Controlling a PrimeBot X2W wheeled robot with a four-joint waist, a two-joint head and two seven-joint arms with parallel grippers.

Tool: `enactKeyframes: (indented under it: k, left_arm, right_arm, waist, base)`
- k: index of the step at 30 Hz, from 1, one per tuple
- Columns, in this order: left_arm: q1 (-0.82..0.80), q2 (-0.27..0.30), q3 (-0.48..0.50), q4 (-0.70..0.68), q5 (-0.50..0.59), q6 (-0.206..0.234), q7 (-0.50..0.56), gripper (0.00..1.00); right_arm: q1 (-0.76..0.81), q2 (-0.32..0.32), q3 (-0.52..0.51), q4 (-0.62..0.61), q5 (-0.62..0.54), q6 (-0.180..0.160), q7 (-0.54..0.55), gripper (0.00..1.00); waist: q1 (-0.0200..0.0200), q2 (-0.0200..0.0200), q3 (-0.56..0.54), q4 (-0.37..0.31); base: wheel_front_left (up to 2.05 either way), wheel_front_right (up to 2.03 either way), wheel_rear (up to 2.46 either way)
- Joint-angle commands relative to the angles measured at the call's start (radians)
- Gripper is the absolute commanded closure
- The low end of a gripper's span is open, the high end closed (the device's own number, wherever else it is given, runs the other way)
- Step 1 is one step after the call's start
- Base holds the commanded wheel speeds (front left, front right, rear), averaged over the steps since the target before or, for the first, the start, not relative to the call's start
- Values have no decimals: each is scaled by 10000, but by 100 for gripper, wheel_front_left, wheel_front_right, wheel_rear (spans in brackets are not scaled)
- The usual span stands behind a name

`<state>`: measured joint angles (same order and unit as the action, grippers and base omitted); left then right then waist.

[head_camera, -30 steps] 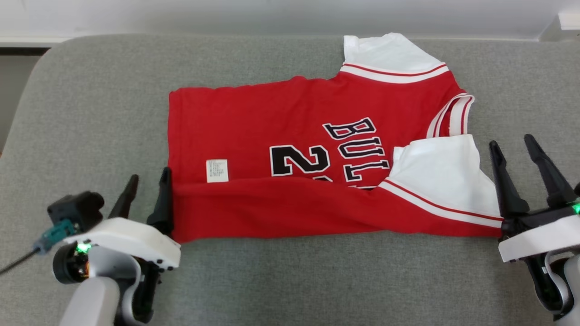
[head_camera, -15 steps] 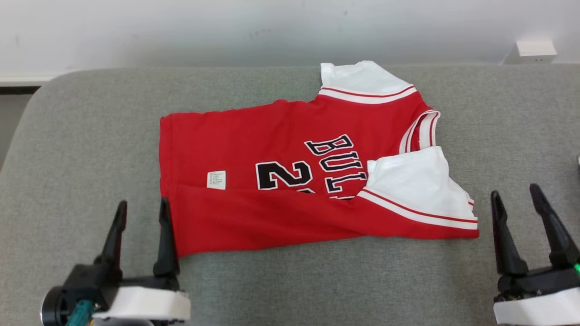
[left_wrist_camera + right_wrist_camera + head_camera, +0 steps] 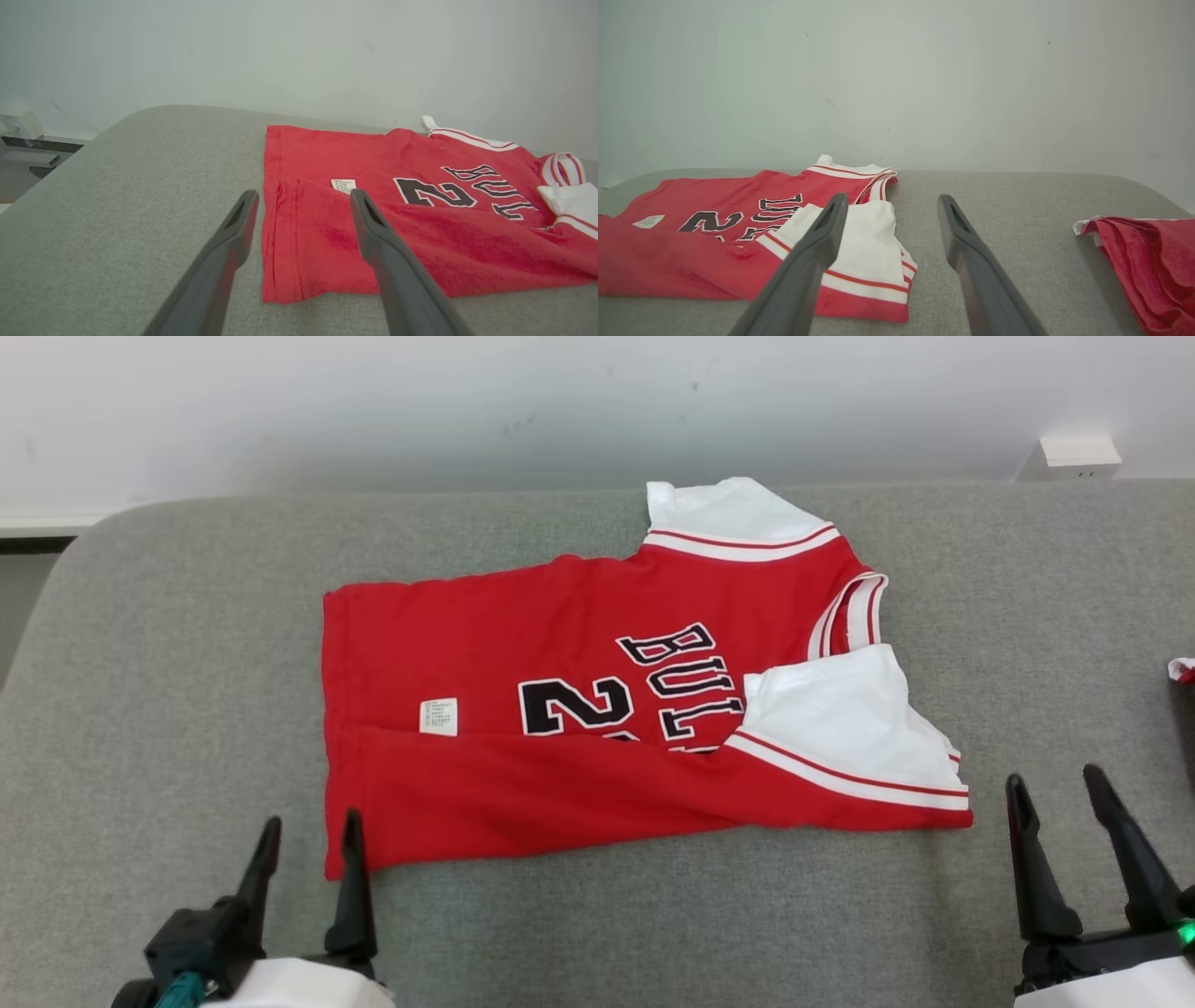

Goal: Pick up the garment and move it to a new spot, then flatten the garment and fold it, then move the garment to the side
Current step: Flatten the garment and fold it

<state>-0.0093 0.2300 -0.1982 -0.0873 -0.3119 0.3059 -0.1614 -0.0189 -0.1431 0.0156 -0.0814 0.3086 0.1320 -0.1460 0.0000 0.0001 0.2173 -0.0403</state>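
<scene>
The garment [image 3: 523, 644] is a red jersey with white sleeves and black lettering, lying on the grey cushioned surface [image 3: 187, 644] with its near long edge folded over the body. In the left wrist view the garment [image 3: 420, 224] spreads to the right, and in the right wrist view the garment [image 3: 738, 224] lies to the left. My left gripper [image 3: 311, 840] stands open just off the jersey's near left corner, holding nothing. To the right of the near white sleeve, my right gripper [image 3: 1055, 789] is open and empty too. Both sets of fingers are apart from the cloth.
A second red cloth [image 3: 1148, 261] lies bunched at the right edge of the surface, its tip also at the right of the head view [image 3: 1182, 669]. A pale wall [image 3: 560, 401] rises behind, with a white socket box [image 3: 1074, 455]. The surface rounds off at the far left.
Both grippers have drawn back toward me from the jersey's near corners, staying open. The head camera has tilted up, so the jersey sits lower and farther from the grippers in view.
</scene>
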Motion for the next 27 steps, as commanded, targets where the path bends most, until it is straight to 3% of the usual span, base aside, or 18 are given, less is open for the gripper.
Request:
enactKeyframes:
  k: [1,9,16,21,22,23,24,27]
  left_arm:
    - [-5,15,16,241,-182,-100,174,0]
    - [-1074,-68,75,2432,-1361,-1014,1075,0]
    - [-1783,-186,-102,3939,-1939,-1463,2064,0]
    - [-1942,-329,-439,4594,-2470,-1906,3085,0]
    - [-1942,-312,-517,4596,-2483,-1982,3251,18]
    - [-1931,-313,-571,4517,-2498,-2083,3325,60]
    - [-1925,-340,-609,4368,-2556,-2201,3362,100]
    - [-1824,-273,-646,3789,-2607,-2376,3214,100]
  right_arm:
    - [26,-83,-2,275,111,-30,125,0]
    - [-1153,-487,583,2737,518,-30,136,0]
    - [-2589,-698,1510,5189,1113,-30,184,0]
    - [-3081,-836,2399,6265,1708,-27,623,0]
    - [-3123,-848,2568,6379,1866,-16,747,54]
    - [-3177,-842,2711,6403,2027,-15,815,97]
    - [-3189,-851,2855,6466,2181,-15,979,100]
    - [-3269,-1035,3050,6427,2494,-19,1096,100]
  waist:
    - [0,-1,65,17]
    - [0,-1,591,189]
    - [0,-1,781,323]
    - [0,-1,845,449]
    - [0,-1,849,456]
    - [0,-1,851,458]
    - [0,-1,846,457]
    - [0,-1,816,436]
  base:
    - [0,0,0]
    - [0,0,0]
    - [0,0,0]
    - [0,0,0]
    - [0,0,0]
    - [0,0,0]
    - [0,0,0]
    - [0,0,0]
